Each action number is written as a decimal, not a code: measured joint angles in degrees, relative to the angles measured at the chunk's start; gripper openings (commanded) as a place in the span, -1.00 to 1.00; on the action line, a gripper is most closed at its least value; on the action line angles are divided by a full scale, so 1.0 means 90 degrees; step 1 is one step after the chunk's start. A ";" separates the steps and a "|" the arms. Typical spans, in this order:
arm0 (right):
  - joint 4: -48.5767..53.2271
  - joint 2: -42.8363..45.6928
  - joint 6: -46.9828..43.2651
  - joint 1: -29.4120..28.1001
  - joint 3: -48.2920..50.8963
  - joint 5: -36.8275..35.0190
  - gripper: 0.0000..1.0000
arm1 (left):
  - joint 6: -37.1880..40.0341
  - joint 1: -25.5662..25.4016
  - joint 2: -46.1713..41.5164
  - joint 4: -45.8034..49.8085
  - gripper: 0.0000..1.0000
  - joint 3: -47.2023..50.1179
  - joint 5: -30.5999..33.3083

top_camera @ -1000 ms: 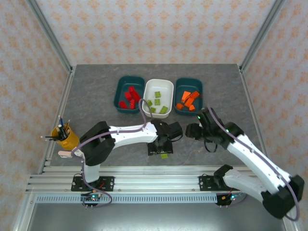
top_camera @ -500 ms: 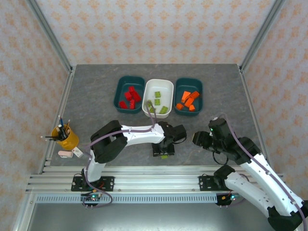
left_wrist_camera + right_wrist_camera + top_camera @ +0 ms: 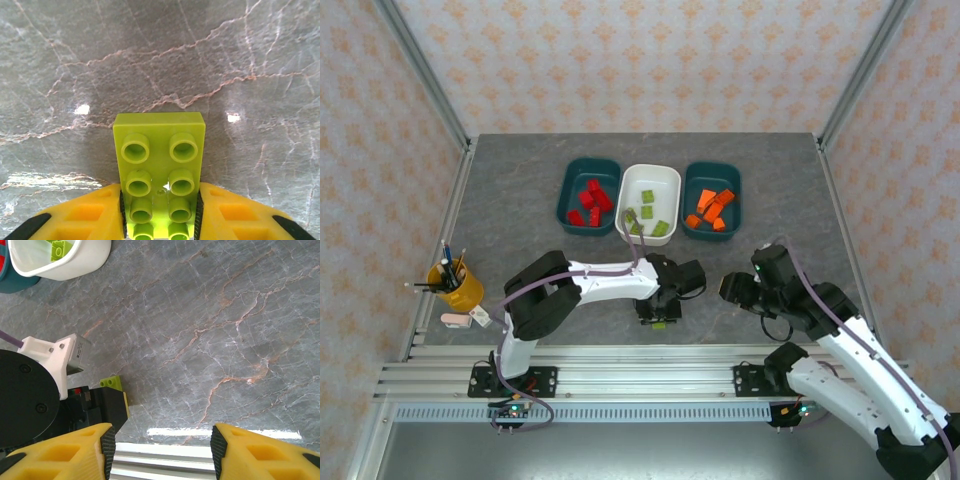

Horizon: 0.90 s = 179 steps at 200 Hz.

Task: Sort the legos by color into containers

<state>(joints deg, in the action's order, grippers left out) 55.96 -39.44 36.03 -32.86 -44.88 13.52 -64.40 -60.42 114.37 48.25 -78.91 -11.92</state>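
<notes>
A light green lego (image 3: pixel 160 150) lies studs-up on the grey table, and my left gripper (image 3: pixel 160 216) is shut on it, pads against both long sides. From above, this gripper (image 3: pixel 660 316) sits near the table's front edge with the brick (image 3: pixel 661 325) under it. The left teal container (image 3: pixel 569 190) holds red legos (image 3: pixel 590 198). The white container (image 3: pixel 665 178) has green legos (image 3: pixel 648 222), and the right teal container (image 3: pixel 712 168) has orange ones (image 3: pixel 712 208). My right gripper (image 3: pixel 728 288) stands open over bare table (image 3: pixel 162 440), right of the held brick (image 3: pixel 112 383).
A yellow cup of pens (image 3: pixel 455 283) stands at the left edge with a small white item (image 3: pixel 470 318) beside it. The aluminium rail (image 3: pixel 640 375) runs along the near edge. In the right wrist view the white tub (image 3: pixel 75 265) is at upper left.
My left jaws have closed onto the green brick. The right arm has drawn back from the tubs toward the near right and now holds still.
</notes>
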 measured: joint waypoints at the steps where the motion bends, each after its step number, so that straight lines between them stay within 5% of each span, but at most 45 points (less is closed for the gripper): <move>1: 0.0000 -0.0002 0.0000 0.0000 0.0000 0.0002 0.10 | 0.0000 0.0000 0.0000 0.0000 -0.33 0.0000 0.0000; 81: -0.0202 -0.0155 -0.0002 0.0000 -0.0056 0.0291 0.10 | 0.0559 0.0270 -0.0041 0.0357 -0.34 -0.0716 0.0583; 179: -0.1783 -0.2144 0.0187 0.0155 -0.1467 0.0454 0.17 | 0.2392 0.2533 0.0396 0.0925 -0.33 -0.4046 0.0408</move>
<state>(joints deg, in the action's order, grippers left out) 39.92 -58.74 37.71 -31.46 -58.08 17.61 -42.87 -37.63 117.93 56.58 -115.33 -8.25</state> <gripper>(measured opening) 0.576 0.336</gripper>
